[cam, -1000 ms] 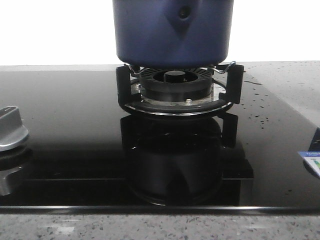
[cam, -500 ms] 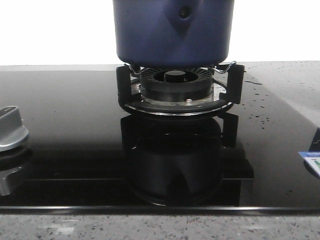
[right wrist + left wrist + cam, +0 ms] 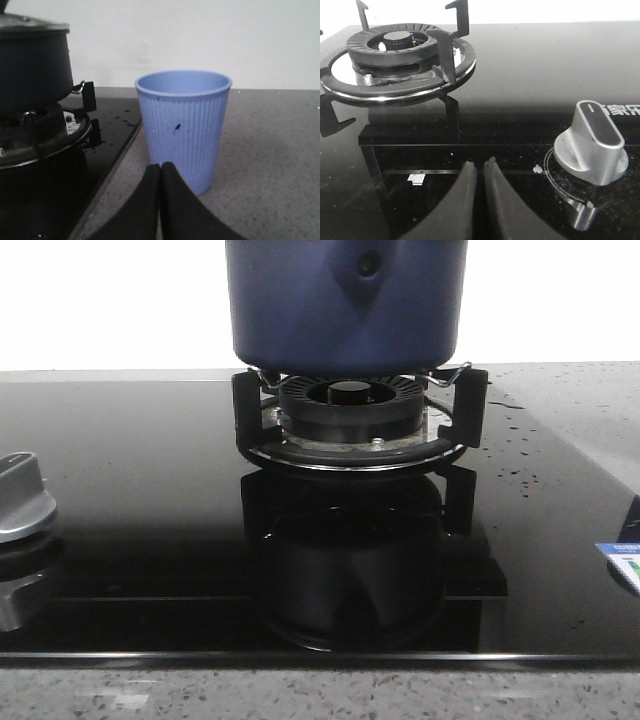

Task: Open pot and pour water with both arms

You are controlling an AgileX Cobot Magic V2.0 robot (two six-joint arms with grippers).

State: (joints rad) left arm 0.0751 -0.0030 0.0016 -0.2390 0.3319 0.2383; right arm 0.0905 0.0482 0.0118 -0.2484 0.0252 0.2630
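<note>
The big dark blue round pot [image 3: 347, 305] sits on the black metal stand [image 3: 460, 405] over the black ribbed burner ring [image 3: 350, 405], in the far middle of the shiny black glass stove top [image 3: 130, 490]. A raised teardrop bump with a round hole [image 3: 369, 265] faces the front camera. In the right wrist view the pot [image 3: 32, 65] looks almost black, and a lid rests on its top. Little dark specks dot the stove glass to the right of the burner.

A silver round knob with a dark stripe [image 3: 22, 498] sits at the near left of the stove. In the left wrist view another knob [image 3: 592, 145] has white writing next to it at the picture's edge, but it is cut off and cannot be read. A small sticker with blue and green marks [image 3: 622, 562] lies at the near right edge of the stove; its print is too small to read.

A light blue ribbed paper cup [image 3: 183, 127] stands upright on the grey speckled bench [image 3: 270, 165], just right of the stove. It is apart from the pot.

The left claw [image 3: 480, 172] is closed with its two black fingers touching, and it holds nothing. The right claw [image 3: 160, 172] is closed the same way, just in front of the cup, and holds nothing.
</note>
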